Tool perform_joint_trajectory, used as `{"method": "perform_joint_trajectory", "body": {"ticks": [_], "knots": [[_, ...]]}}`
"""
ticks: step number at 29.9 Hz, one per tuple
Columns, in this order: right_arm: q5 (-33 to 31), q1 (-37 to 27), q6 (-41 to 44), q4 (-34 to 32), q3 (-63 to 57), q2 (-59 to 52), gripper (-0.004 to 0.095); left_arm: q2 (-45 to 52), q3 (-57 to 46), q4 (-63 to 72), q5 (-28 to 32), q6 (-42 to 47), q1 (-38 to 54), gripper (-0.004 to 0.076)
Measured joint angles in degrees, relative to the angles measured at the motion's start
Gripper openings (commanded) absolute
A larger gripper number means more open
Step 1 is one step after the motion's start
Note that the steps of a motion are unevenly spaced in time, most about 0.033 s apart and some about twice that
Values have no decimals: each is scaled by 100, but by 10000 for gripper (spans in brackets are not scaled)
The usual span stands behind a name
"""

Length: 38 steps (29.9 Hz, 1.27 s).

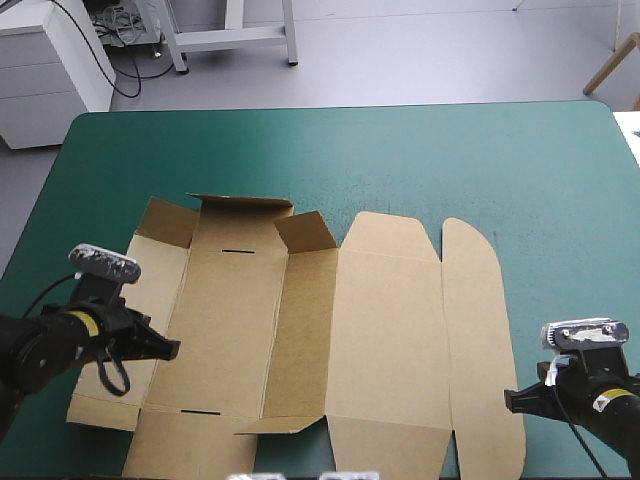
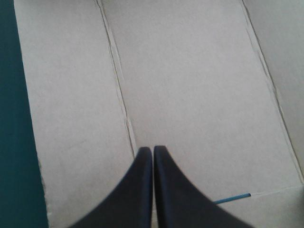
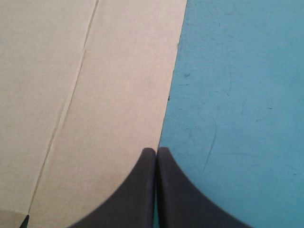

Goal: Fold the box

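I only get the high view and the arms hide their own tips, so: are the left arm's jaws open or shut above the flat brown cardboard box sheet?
Observer: Shut. In the left wrist view the left jaws meet in one pointed arch with nothing between them, above the flat brown cardboard box sheet.
Operator: Are the right jaws over the sheet or off it?
Observer: Right on the border. In the right wrist view the shut right jaws point along the sheet's outer edge, with board on one side and the bare teal-green table cover on the other.
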<state>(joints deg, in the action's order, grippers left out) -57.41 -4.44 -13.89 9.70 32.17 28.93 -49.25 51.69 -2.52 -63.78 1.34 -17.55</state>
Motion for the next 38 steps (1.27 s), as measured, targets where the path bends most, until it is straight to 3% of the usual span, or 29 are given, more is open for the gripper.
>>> {"method": "perform_joint_trajectory", "body": {"ticks": [8, 14, 21, 25, 33, 35, 38], "knots": [[0, 0, -4, 6, 0, 0, -19, -1318, 1187, 23, -30, -134, 632, 15], [0, 0, -4, 23, 0, 0, -20, -1945, 1844, 600, -485, -1144, 2385, 15], [0, 0, -4, 23, 0, 0, -19, -2235, 1886, 1433, -702, -1942, 4670, 14], [0, 0, -4, 25, 0, 0, -19, -2273, 1886, 1576, -707, -2250, 5535, 14], [0, 0, -4, 37, 0, 0, -20, -2273, 1890, 1955, -728, -2944, 5907, 15], [0, 0, -4, 37, 0, 0, -19, -2273, 1897, 1976, -730, -2992, 5918, 43], [0, 0, -4, 37, 0, 0, -19, -2273, 1896, 1994, -735, -3011, 5918, 218]]}}
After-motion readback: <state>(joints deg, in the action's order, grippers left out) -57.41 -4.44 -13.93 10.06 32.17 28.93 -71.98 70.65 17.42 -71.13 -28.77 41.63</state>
